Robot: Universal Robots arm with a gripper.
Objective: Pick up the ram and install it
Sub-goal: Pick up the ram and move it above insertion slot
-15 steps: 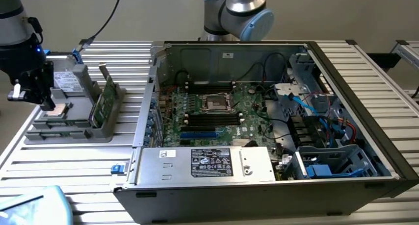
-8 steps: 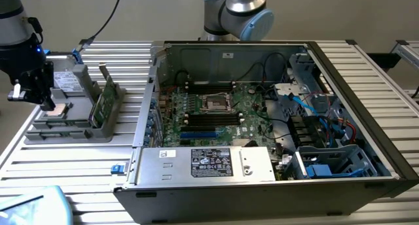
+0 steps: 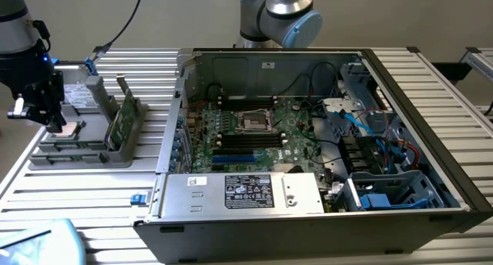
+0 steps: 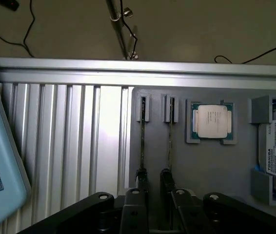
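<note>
Wrist view | ram (image 4: 143, 141) on edge, long axis pointing toward fingers (image 4: 141, 176)

Silver-grey cylindrical arm joint with light-blue cap (image 3: 289, 14), twelve o'clock. Black metal two-finger gripper (image 3: 54, 125), ten o'clock, with blue indicator light (image 3: 48, 60) above. Black cable (image 3: 135, 11) trailing. Round pivot pins (image 4: 135, 193) on finger linkages.

Ribbed aluminium table (image 3: 69, 187) before a plain beige wall (image 3: 185, 14), dull brown floor (image 4: 201, 29) (loose black cables (image 4: 29, 19) across it)
</note>
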